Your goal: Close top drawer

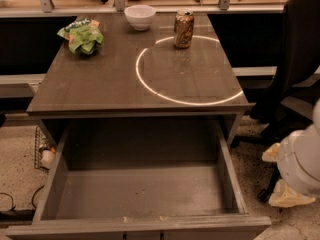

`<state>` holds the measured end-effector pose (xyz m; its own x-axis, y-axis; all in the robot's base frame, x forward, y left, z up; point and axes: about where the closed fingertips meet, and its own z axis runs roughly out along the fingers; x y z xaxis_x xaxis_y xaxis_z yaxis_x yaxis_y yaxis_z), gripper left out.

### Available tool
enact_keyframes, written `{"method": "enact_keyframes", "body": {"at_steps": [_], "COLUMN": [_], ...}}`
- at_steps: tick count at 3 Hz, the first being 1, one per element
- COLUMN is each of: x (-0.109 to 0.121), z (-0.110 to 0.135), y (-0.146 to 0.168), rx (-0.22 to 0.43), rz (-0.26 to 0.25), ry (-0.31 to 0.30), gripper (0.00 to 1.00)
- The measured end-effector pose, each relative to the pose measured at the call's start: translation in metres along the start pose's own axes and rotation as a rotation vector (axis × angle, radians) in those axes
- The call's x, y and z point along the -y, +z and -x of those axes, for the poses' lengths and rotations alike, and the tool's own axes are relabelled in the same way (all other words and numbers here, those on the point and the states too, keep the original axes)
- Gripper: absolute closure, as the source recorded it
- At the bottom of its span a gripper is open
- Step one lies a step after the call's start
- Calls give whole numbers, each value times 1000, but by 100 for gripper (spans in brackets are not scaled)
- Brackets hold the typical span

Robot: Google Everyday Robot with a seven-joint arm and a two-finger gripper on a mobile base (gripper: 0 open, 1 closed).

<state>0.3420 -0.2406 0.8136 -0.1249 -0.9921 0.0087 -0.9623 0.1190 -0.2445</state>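
The top drawer (140, 223) is a wide, deep grey wooden drawer. It stands pulled far out from under the desk top (100, 89), and its inside is empty. Pale chips show on its front rim, and its front panel is mostly cut off by the bottom edge. My gripper (286, 196) is low at the far right, beside the drawer's right wall and apart from it. It hangs under a rounded white arm link (300, 164) above the floor. It holds nothing that I can see.
On the desk top stand a white bowl (139, 16), a brown can (183, 29) and a green bag (82, 35). A black office chair (295, 69) is at the right behind my arm. A wire basket (42, 149) sits on the floor at the left.
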Motion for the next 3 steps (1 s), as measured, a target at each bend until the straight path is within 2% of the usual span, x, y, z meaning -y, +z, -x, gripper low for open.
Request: {"method": "enact_keyframes", "body": {"at_steps": [1, 2, 3], "x": [-39, -76, -107], "z": [-13, -10, 3], "y": [2, 5, 25], "rx": [3, 31, 88], "rz": [30, 76, 151], "ry": [3, -13, -29], "gripper": [64, 88, 100]}}
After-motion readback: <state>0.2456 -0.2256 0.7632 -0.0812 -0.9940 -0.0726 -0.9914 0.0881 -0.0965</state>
